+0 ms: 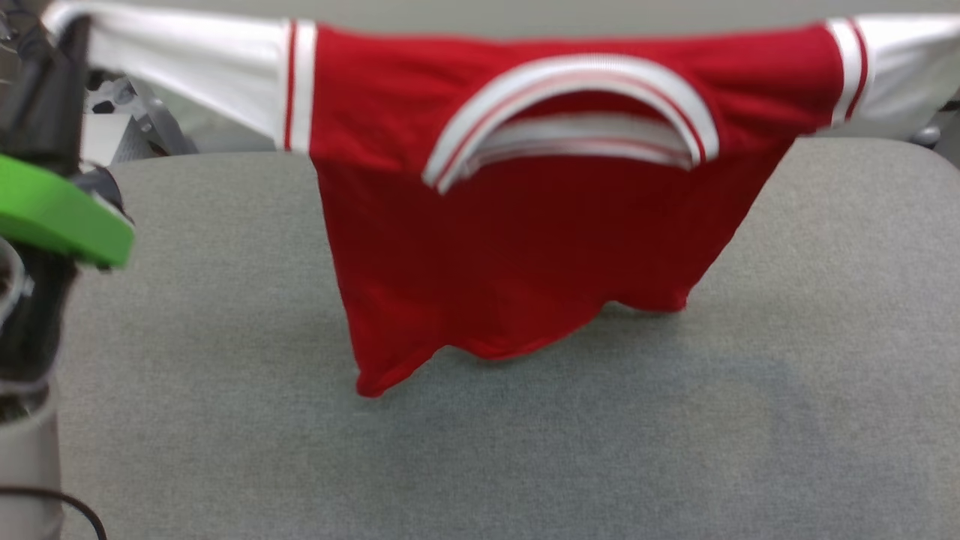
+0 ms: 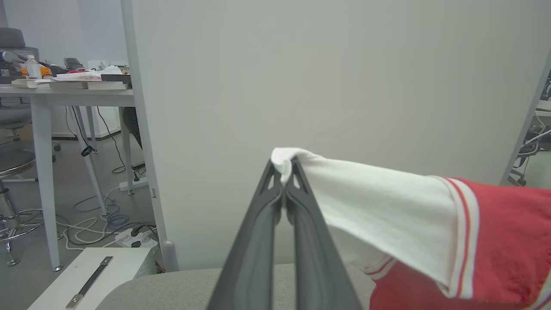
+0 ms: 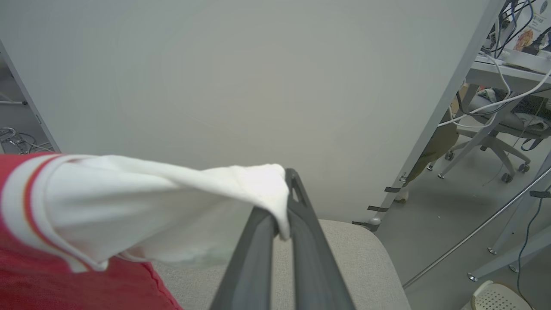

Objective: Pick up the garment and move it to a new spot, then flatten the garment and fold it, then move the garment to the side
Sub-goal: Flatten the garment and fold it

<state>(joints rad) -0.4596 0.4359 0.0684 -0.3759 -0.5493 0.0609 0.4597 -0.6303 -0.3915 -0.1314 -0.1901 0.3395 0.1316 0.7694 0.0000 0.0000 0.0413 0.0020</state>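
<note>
1. The garment [image 1: 510,247] hangs in the air, stretched wide between its two white sleeves above the far half of the grey padded top [image 1: 225,420]. The collar faces the head camera and the red body drapes down toward the middle of the top. I cannot tell whether the hem touches the padding.
2. The left gripper [image 2: 283,172] has its fingers pressed together on the very end of one white sleeve, with only a small tuft of cloth poking past the tips.
3. The right gripper [image 3: 285,185] is likewise clamped tight on the end of the other sleeve, the cloth bunched over one finger.
4. Both grips hold very little cloth. Pulling the arms further apart, or a quick swing, could draw a sleeve out, and the shirt would drop one-sided into a heap.
5. The hem's left corner hangs lower than its right. If the shirt is lowered straight down, that corner would likely land first and fold under, leaving creases to flatten out.
6. The white panel [image 2: 344,86] stands just behind the far edge. Carrying the shirt further back could brush the sleeves or fingers against it.
</note>
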